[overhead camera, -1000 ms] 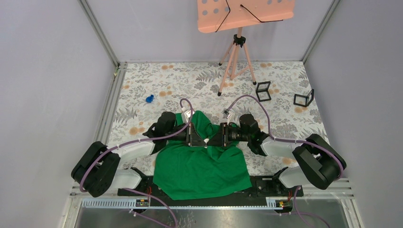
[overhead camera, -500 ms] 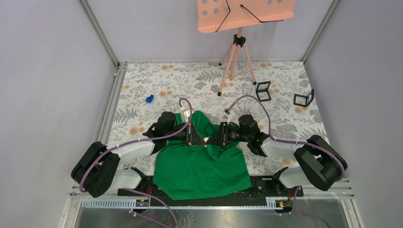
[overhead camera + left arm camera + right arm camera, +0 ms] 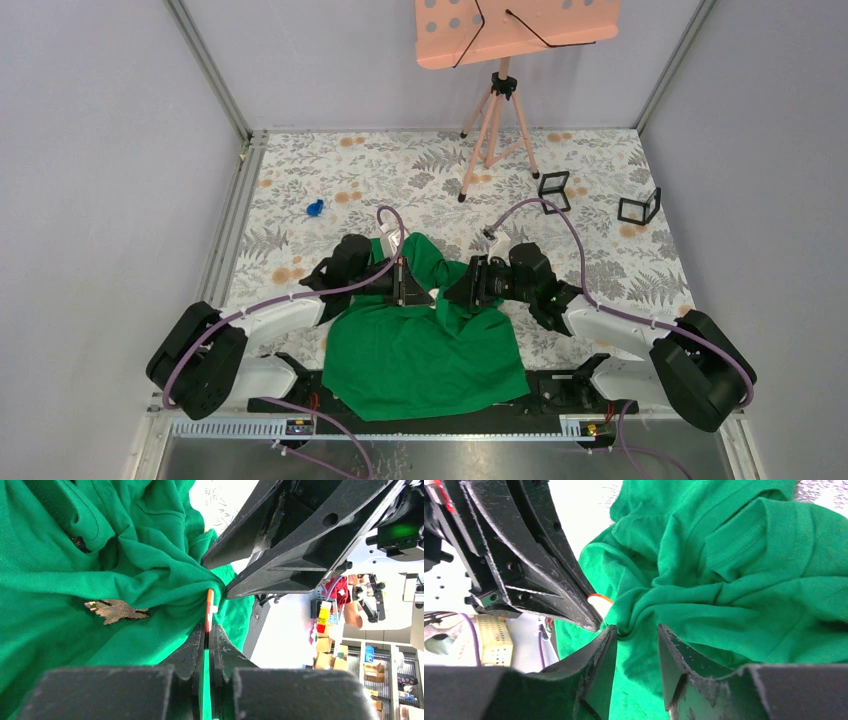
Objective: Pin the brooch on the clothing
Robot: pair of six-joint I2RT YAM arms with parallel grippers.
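Left wrist: left claw (image 3: 210,632) tight on the round white brooch, T-shirt (image 3: 50,580) fold just beside.

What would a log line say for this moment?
left gripper: shut on brooch | right gripper: open, facing left gripper | brooch: in left gripper, at shirt

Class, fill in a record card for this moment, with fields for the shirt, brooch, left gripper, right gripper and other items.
shirt: green, rumpled, lying between the two arms
brooch: white with an orange rim, round, held by the left gripper at the shirt; cannot tell whether it is pinned
left gripper: shut on the brooch
right gripper: open, a fold of shirt between its fingers, tips close to the left gripper's
other items: pink music stand, small blue object, black frames
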